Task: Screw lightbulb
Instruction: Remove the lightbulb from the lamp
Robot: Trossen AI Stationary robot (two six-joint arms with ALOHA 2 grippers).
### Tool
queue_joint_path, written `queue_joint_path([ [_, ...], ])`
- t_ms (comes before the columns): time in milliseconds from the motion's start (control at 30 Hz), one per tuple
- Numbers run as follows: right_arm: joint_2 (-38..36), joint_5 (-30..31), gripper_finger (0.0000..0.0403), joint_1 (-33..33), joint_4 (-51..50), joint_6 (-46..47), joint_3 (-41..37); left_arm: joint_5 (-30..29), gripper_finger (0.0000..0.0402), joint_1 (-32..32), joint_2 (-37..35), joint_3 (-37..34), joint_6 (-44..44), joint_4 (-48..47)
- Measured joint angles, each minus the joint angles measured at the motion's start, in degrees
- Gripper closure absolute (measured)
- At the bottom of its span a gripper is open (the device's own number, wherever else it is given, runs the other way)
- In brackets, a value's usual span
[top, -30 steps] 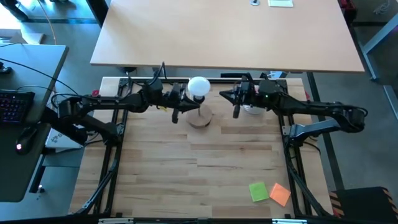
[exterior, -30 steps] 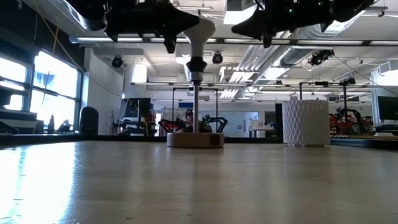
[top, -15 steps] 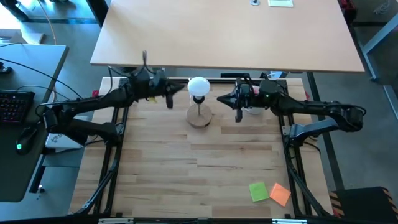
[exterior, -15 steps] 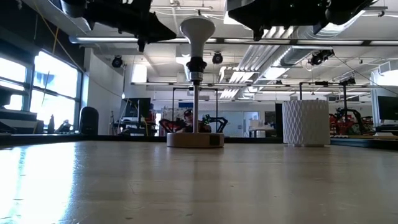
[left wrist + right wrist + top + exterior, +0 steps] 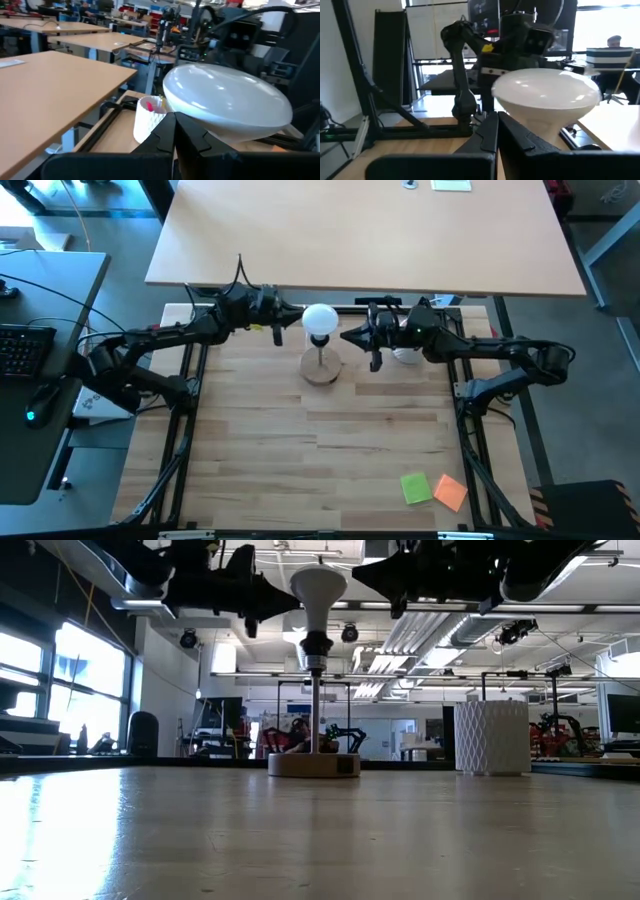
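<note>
The white lightbulb [image 5: 320, 318] stands upright with its screw end in the black socket [image 5: 315, 644] on top of the lamp's thin pole. The pole rises from a round wooden base [image 5: 321, 369] at the table's far middle. My left gripper [image 5: 298, 316] is shut, level, and points at the globe from the table's left. My right gripper [image 5: 345, 337] is shut, level, and points at the globe from the right, slightly on its near side. Each wrist view shows the globe [image 5: 225, 102] [image 5: 545, 95] just beyond the shut fingertips. My left gripper has its shut fingertips [image 5: 295, 602] right beside the globe's left underside; I cannot tell whether they touch it. My right gripper has its shut fingertips [image 5: 356, 572] beside the globe's right side; a narrow gap seems to show, but I cannot tell for certain.
A white patterned cup [image 5: 490, 737] with pink items inside stands right of the lamp, under my right arm. A green note [image 5: 416, 488] and an orange note [image 5: 451, 492] lie at the near right. The near half of the table [image 5: 320, 450] is bare wood.
My left gripper has swung away from the bulb's near-left side toward the table's far-left, then come back in at the globe's left side, farther toward the far edge than before. My right gripper has shifted left toward the bulb and turned. The bulb has stayed upright in the socket.
</note>
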Motion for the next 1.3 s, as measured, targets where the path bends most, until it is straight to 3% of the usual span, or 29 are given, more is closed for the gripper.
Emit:
queue_joint_path([
  [133, 0.0, -0.2, 0.0403, -1.3, 1.1, 1.1, 0.0, 2.5, 0.0401, -0.5, -0.3, 0.0, -0.9, 0.6],
  [767, 1.8, -3.3, 0.0403, 0.8, 4.5, 2.2, 0.0, 1.4, 0.0401, -3.4, -1.3, 0.0, -1.5, 0.3],
  [1133, 3.8, -0.1, 0.0403, -1.5, 7.8, 3.3, 0.0, 0.4, 0.0402, -4.1, -1.4, -0.1, -3.1, -2.2],
  [1300, 3.6, 5.2, 0.0403, -3.0, 7.2, 4.9, 0.0, 3.7, 0.0402, -5.1, -2.6, -0.1, -2.7, -7.5],
])
